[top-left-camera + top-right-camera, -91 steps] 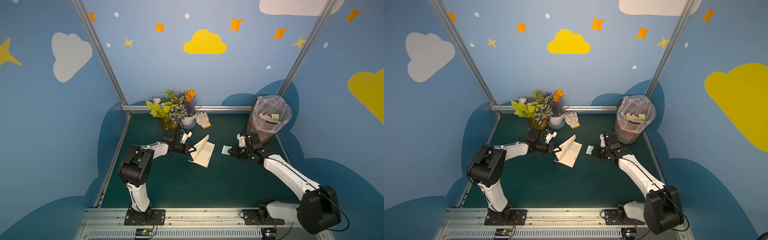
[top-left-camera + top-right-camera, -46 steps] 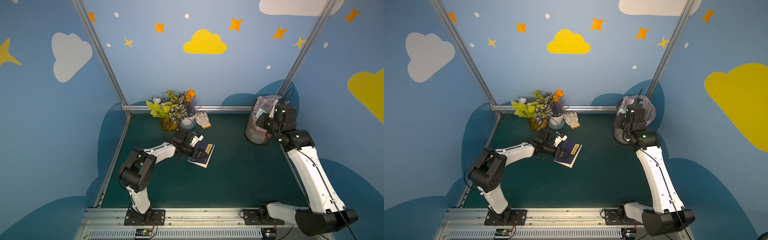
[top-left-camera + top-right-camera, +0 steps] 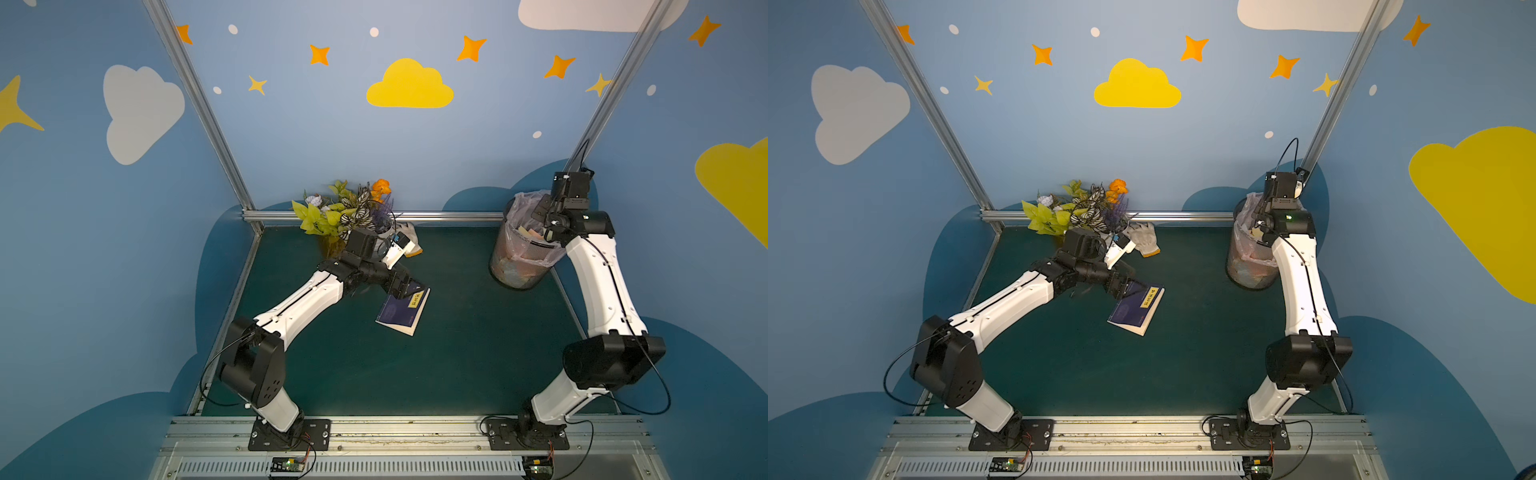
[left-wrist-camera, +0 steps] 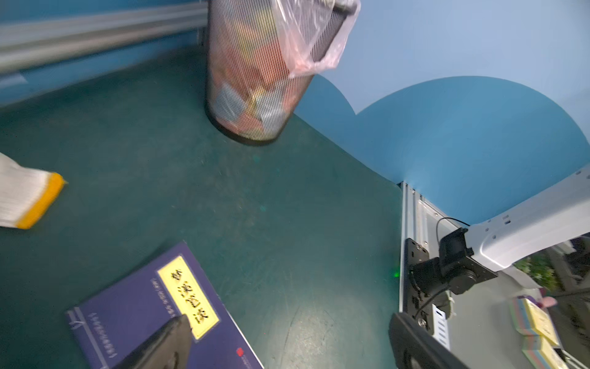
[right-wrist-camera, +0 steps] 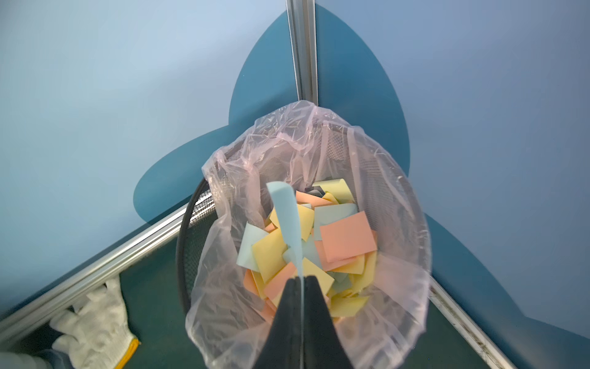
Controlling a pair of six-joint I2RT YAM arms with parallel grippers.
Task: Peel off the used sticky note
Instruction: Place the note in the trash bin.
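Since the blue sticky note (image 5: 285, 217) is off the book (image 4: 134, 306) and pinched edge-on between the nearly closed jaws of your right gripper (image 5: 300, 279), with the wastebasket (image 5: 191, 223) directly below it, the peeling looks done; only the drop remains. Your left gripper (image 4: 289, 318) stands wide open and empty, just above the closed book.

Cloud-painted blue walls (image 3: 316, 137), green floor (image 3: 457, 353)

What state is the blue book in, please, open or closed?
Closed: the book lies flat, its cover and yellow label facing up.
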